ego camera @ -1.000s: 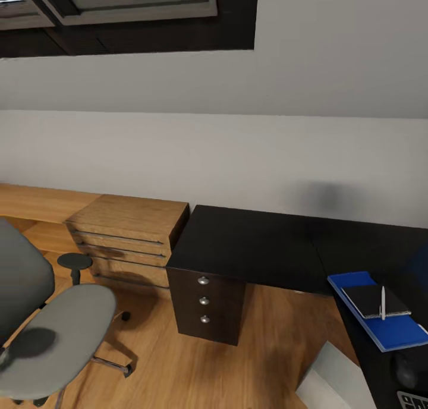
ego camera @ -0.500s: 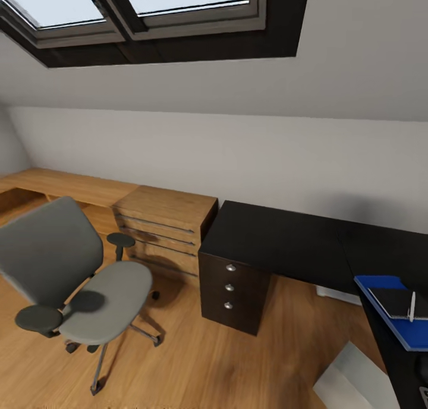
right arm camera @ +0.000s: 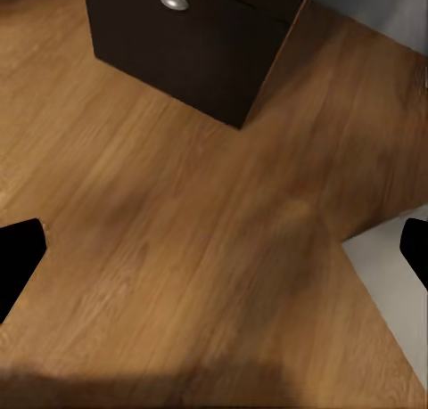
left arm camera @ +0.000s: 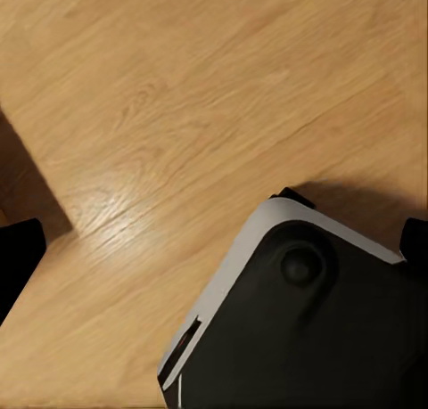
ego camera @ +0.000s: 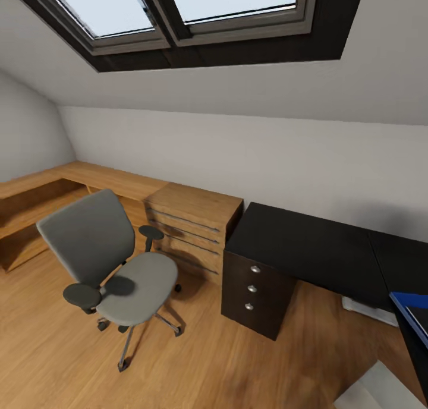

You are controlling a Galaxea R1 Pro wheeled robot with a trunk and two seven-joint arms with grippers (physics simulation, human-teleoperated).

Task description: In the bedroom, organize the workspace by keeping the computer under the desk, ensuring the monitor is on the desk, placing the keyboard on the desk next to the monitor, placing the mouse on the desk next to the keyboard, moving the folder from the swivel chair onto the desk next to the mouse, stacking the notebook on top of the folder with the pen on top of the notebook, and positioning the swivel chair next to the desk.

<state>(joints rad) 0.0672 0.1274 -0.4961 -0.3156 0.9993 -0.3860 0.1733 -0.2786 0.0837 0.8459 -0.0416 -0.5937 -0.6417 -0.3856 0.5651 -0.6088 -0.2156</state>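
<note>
No brand, label or writing can be read anywhere in the views. The desk (ego camera: 309, 245) stands against the pale wall, its black drawer unit (ego camera: 257, 293) shut, three silver knobs down its front. A corner of the blue folder (ego camera: 413, 308) lies on the desk at the head view's right edge. The swivel chair (ego camera: 116, 266) stands on the wood floor (ego camera: 59, 349), apart from the desk, in front of the wooden shelving (ego camera: 178, 219). A light grey box, seemingly the computer (ego camera: 380, 391), sits low by the desk. Each wrist view shows dark fingertips (right arm camera: 18, 257) spread wide at the frame edges, nothing between them: both pincers gape and hold nothing.
</note>
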